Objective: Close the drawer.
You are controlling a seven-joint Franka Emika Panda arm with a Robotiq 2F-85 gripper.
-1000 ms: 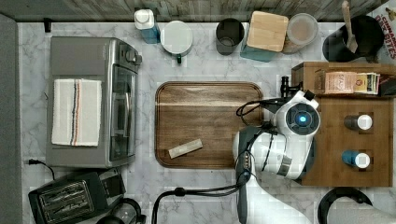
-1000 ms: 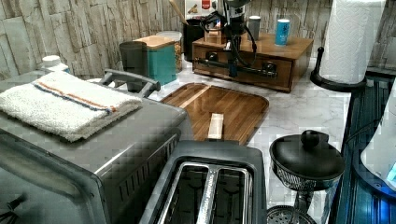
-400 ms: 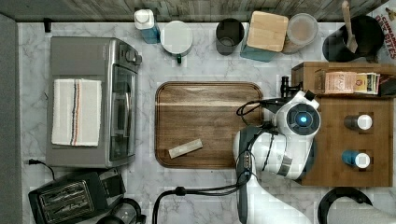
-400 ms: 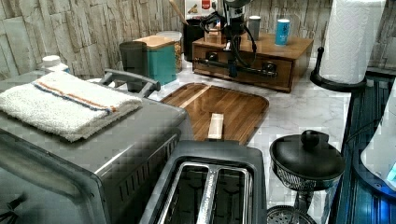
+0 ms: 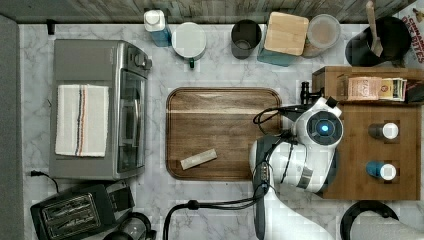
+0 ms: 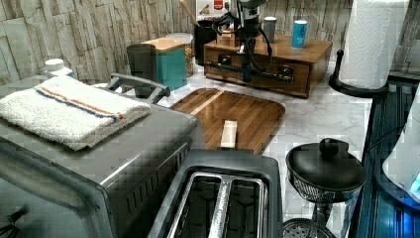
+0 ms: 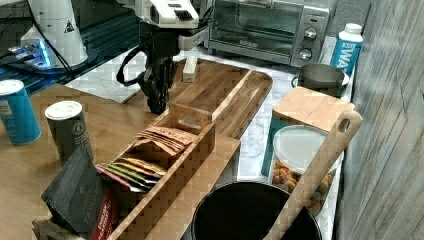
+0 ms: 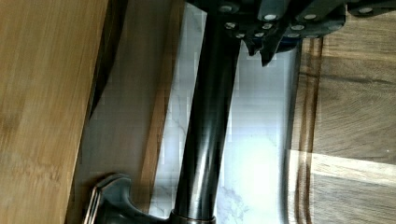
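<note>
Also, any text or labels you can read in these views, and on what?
"WA": first letters on the blue carton by the oven; the rest is hidden.
Red lettering on the box at the top view's right edge: blurred.
Tea packets, cans, oven dials: too small to read.

Black bar handle (image 8: 205,135) of the drawer (image 8: 135,93) beside marble counter (image 8: 254,154) and wooden tray (image 8: 355,93).

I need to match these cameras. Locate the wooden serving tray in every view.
Top view: wooden serving tray at centre, between toaster oven and cabinet.
Left view: tray mid-frame, before the cabinet.
Right view: tray upper middle, below the toaster oven.
Wrist view: tray across a marble strip from the black bar handle.
Landmark: pale wooden block lying on it.
</note>
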